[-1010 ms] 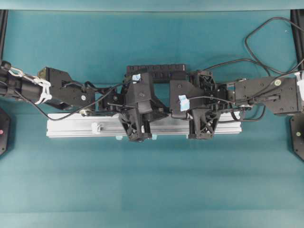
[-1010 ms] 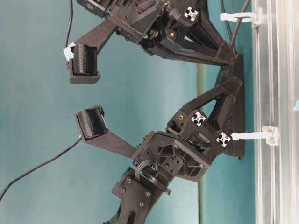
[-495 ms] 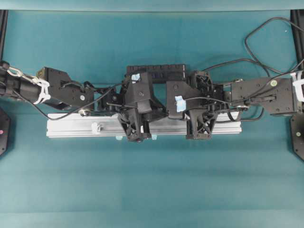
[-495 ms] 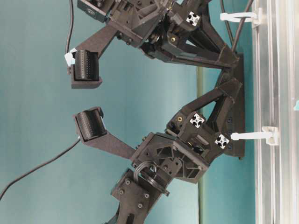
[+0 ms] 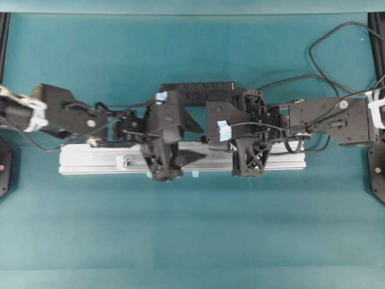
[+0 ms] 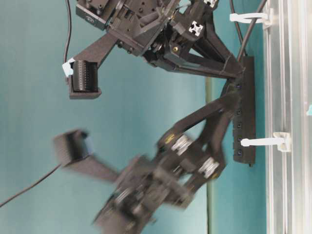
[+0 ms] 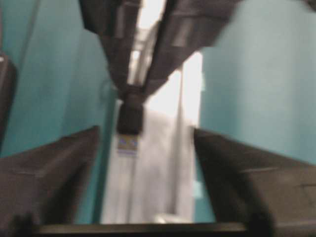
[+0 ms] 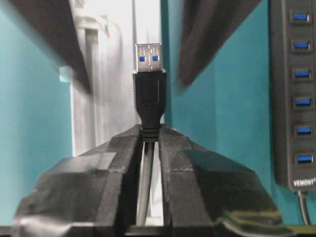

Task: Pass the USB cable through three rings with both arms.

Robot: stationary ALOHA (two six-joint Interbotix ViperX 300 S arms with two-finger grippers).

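Observation:
My right gripper [image 8: 150,132] is shut on the USB cable just behind its black plug [image 8: 149,74], whose metal tip points along the silver rail [image 8: 116,98]. In the left wrist view my left gripper [image 7: 145,165] is open, its blurred fingers [image 7: 54,173] wide apart, and the plug [image 7: 130,118] hangs ahead of them, clear of both. From overhead, the left gripper [image 5: 171,164] and right gripper [image 5: 248,164] face each other over the rail [image 5: 90,161]. Two white rings [image 6: 248,18] [image 6: 263,142] stand on the rail; the cable [image 6: 248,34] runs through the upper one. Another ring [image 5: 120,161] stands further left.
A black multi-port hub [image 5: 198,89] lies behind the rail, close to both grippers [image 8: 296,98]. The loose cable [image 5: 319,60] loops over the teal table at the back right. Black stands sit at both side edges [image 5: 5,162].
My left gripper's jaws have spread open and its arm has drawn back to the left, blurred with motion. The right gripper has edged left, still shut on the cable.

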